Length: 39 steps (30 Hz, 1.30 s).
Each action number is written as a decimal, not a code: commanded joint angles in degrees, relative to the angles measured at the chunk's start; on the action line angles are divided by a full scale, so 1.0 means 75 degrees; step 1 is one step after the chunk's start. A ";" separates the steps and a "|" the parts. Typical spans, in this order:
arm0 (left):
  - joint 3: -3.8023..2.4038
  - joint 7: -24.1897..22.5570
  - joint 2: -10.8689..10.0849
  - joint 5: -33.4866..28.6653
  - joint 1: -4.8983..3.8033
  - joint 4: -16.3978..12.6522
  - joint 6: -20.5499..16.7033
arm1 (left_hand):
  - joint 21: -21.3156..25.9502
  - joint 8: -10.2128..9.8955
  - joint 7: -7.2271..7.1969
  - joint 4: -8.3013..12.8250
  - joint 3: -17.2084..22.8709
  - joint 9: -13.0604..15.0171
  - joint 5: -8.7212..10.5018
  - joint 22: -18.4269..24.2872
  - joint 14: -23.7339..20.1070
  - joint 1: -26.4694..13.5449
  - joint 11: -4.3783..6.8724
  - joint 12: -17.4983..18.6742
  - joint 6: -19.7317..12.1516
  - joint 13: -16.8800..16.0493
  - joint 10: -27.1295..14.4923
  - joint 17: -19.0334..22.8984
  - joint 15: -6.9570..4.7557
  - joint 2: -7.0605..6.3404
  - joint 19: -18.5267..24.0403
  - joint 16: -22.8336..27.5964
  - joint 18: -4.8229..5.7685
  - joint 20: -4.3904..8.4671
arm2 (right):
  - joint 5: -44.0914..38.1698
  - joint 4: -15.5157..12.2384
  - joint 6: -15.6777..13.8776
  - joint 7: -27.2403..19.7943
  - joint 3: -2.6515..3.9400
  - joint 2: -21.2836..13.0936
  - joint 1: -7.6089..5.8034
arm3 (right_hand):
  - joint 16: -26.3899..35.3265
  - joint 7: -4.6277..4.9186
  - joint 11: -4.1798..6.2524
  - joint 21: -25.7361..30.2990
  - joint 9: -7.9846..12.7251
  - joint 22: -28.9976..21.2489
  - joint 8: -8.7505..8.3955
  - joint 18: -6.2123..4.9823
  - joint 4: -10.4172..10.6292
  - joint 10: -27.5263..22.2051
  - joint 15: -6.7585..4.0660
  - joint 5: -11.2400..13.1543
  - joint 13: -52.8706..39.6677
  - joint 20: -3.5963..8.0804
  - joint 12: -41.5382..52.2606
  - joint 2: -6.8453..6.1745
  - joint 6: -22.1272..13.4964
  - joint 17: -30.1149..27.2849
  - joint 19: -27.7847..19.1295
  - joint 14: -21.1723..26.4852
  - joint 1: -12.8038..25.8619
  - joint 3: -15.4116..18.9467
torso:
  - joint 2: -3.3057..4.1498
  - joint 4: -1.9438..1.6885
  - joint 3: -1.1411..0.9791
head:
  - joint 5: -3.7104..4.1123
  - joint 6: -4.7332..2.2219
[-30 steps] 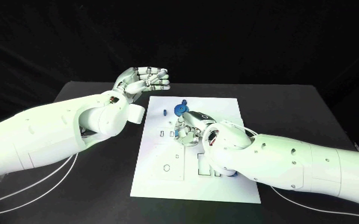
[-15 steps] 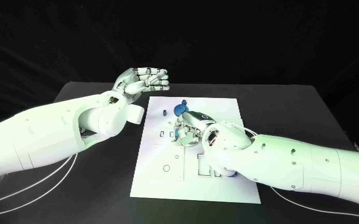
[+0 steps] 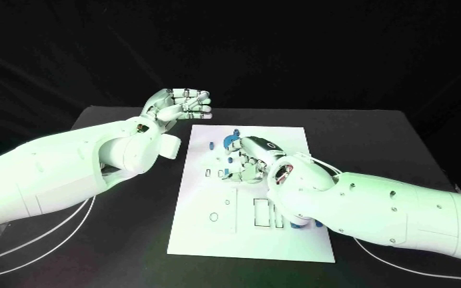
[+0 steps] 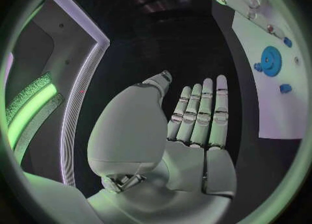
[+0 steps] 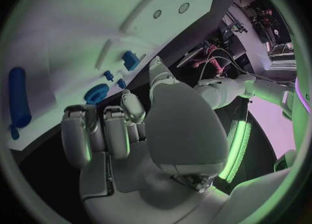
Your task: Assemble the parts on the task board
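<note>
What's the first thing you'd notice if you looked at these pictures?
Two big white robot arms over a black table. The right hand hovers low over the white task board, fingers curled, near a round blue part. The left hand hangs beside the board's far corner, holding nothing.

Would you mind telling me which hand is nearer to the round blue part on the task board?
The right hand: it sits over the task board just beside the round blue part. The left hand is off the board, above the table beyond its far left corner.

No words, numbers, labels or brand marks can be read anywhere. The white board (image 3: pixel 288 248) bears only outlines and cut-outs. They are shapes, not letters.
</note>
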State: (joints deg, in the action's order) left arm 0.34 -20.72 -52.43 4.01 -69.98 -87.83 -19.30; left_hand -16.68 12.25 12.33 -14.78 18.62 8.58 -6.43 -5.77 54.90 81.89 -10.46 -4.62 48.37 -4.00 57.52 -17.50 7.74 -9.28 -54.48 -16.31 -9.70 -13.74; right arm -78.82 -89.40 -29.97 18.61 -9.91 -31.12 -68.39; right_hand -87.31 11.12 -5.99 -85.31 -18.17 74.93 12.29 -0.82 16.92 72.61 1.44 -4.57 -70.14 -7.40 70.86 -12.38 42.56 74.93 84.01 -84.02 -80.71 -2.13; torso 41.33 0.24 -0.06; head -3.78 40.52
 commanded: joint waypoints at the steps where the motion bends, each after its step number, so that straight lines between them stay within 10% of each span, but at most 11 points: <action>1: -0.0006 0.0540 0.0011 0.0749 -0.0008 0.0096 0.0193 | -0.0228 0.0084 -0.0030 -0.0022 -0.0094 0.0043 0.0040 -0.0074 0.0445 -0.0084 0.0149 -0.0132 0.0097 -0.0045 0.0269 -0.0202 -0.0155 -0.0010 -0.0421 -0.0266 -0.0124 0.0174 | 0.0180 -0.0200 -0.0386 -0.0768 0.0019 -0.0247 -0.0079 | 0.0008 0.0031 -0.0049 -0.0015 0.0019 0.1728 -0.0024 -0.0040 0.0005 -0.0004 0.0055 -0.0044 -0.0020 -0.0035 0.0029 0.0017 -0.0030 0.1307 0.0452 -0.0622 -0.0081 0.0057 | -0.0024 -0.0009 -0.0017 | -0.0017 -0.0005; 8: -0.0006 0.1677 -0.0018 0.1736 -0.0011 0.0195 0.0267 | -0.1486 0.0467 -0.0135 -0.0131 -0.0151 0.0269 0.0022 -0.0664 0.2179 -0.0107 0.0477 -0.0739 0.0364 -0.0383 0.1201 -0.1610 -0.0679 -0.0156 -0.1881 -0.2108 -0.0096 0.0777 | 0.1404 -0.0704 -0.0425 -0.1802 0.0058 -0.1117 -0.0383 | 0.0016 -0.0046 0.0014 0.0067 0.0024 0.1700 0.0155 -0.0061 -0.0029 0.0129 0.0016 -0.0445 -0.0169 -0.0030 0.0239 0.0381 0.0299 0.1289 0.0411 -0.0617 -0.0350 -0.0237 | -0.0103 0.0018 -0.0046 | -0.0069 0.0010; 11: -0.0007 0.2584 -0.0039 0.2486 -0.0019 0.0224 0.0683 | -0.2925 0.1321 -0.0416 -0.0149 -0.0293 0.0779 0.0006 -0.1559 0.2588 -0.0489 0.0772 -0.2142 0.0296 -0.1403 0.1386 -0.4113 -0.0935 -0.0066 -0.2124 -0.5103 -0.0044 0.1048 | 0.2207 -0.0949 -0.0392 -0.2100 0.0074 -0.1604 -0.0565 | 0.0041 -0.0118 0.0079 0.0177 0.0001 0.1657 0.0323 -0.0087 -0.0052 0.0114 -0.0040 -0.0724 -0.0166 0.0018 0.0255 0.0486 0.0514 0.1248 0.0352 -0.0606 -0.0426 -0.0400 | -0.0158 0.0022 -0.0065 | -0.0091 0.0029; 13: -0.0008 0.3296 -0.0046 0.3122 -0.0041 0.0226 0.1087 | -0.4704 0.2256 -0.0637 -0.0227 -0.0485 0.1372 0.0011 -0.3125 0.3232 -0.1333 0.0881 -0.4050 -0.0043 -0.2858 0.0900 -0.6350 -0.1012 0.0130 -0.1938 -0.7334 0.0015 0.1099 | 0.2657 -0.1090 -0.0359 -0.2197 0.0083 -0.1925 -0.0686 | 0.0043 -0.0141 0.0102 0.0188 -0.0003 0.1654 0.0384 -0.0089 -0.0058 0.0109 -0.0061 -0.0893 -0.0163 0.0039 0.0260 0.0493 0.0564 0.1246 0.0348 -0.0606 -0.0438 -0.0453 | -0.0189 0.0025 -0.0079 | -0.0110 0.0037; 17: -0.0008 0.4678 0.0058 0.4565 -0.0183 0.0230 0.1950 | -0.7193 0.3525 -0.0770 -0.0276 -0.0815 0.2154 -0.0009 -0.6239 0.4097 -0.1943 0.1101 -0.6426 -0.0255 -0.4774 0.0774 -0.8225 -0.1198 0.0341 -0.2494 -0.8866 0.0370 0.1252 | 0.3262 -0.1246 -0.0289 -0.2256 0.0096 -0.2486 -0.0905 | 0.0045 -0.0147 0.0108 0.0184 -0.0001 0.1657 0.0402 -0.0088 -0.0056 0.0096 -0.0068 -0.0933 -0.0148 0.0047 0.0249 0.0512 0.0570 0.1244 0.0351 -0.0605 -0.0437 -0.0480 | -0.0251 0.0038 -0.0113 | -0.0162 0.0087; 23: -0.0005 0.5941 0.0344 0.5946 -0.0341 0.0263 0.2940 | -0.8335 0.4173 -0.1022 -0.0276 -0.1291 0.2617 0.0024 -0.8051 0.4544 -0.2259 0.1316 -0.8518 -0.0072 -0.7279 0.1994 -0.9258 -0.1410 0.0526 -0.3194 -0.9570 0.0667 0.1422 | 0.3813 -0.1143 -0.0206 -0.2230 0.0108 -0.2856 -0.1074 | 0.0047 -0.0148 0.0109 0.0195 0.0001 0.1653 0.0408 -0.0090 -0.0048 0.0088 -0.0070 -0.0949 -0.0137 0.0050 0.0240 0.0523 0.0568 0.1241 0.0345 -0.0605 -0.0420 -0.0489 | -0.0305 0.0029 -0.0143 | -0.0199 0.0166; 39: 0.0338 0.6772 0.1624 0.7003 -0.0803 0.1119 0.4420 | -0.8434 0.4009 -0.0946 -0.0278 -0.1437 0.2631 0.0042 -0.8193 0.4561 -0.2363 0.1261 -0.8565 -0.0354 -0.7360 0.1952 -0.9310 -0.1377 0.0763 -0.3203 -0.9600 0.0689 0.1410 | 0.4592 -0.0393 -0.0327 -0.2421 0.0113 -0.2833 -0.1195 | 0.0159 -0.0126 0.0095 0.0545 0.0047 0.1507 0.0393 -0.0171 -0.0054 -0.0221 -0.0065 -0.1053 0.0195 0.0056 -0.0072 0.0485 0.0424 0.1048 0.0156 -0.0551 -0.0321 -0.0513 | -0.0382 0.0002 -0.0174 | -0.0212 0.0291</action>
State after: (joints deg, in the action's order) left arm 2.89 28.02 -40.51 54.23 -75.86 -79.61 10.09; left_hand -79.61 42.54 5.31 -16.83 8.07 28.32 -6.44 -67.16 83.85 64.22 -0.83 -68.56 46.18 -59.20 72.08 -74.94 -2.57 -4.19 -78.33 -88.01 -5.21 -2.96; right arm -46.42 -92.46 -32.33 1.96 -9.09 -52.44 -77.33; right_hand -86.42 10.26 -5.22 -81.52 -17.91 74.90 15.07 -1.70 16.43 71.43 1.43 -12.11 -68.73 -7.40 70.71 -8.59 46.24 74.91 84.01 -84.02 -83.54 -5.66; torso 38.51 0.20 -1.33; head -5.31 42.59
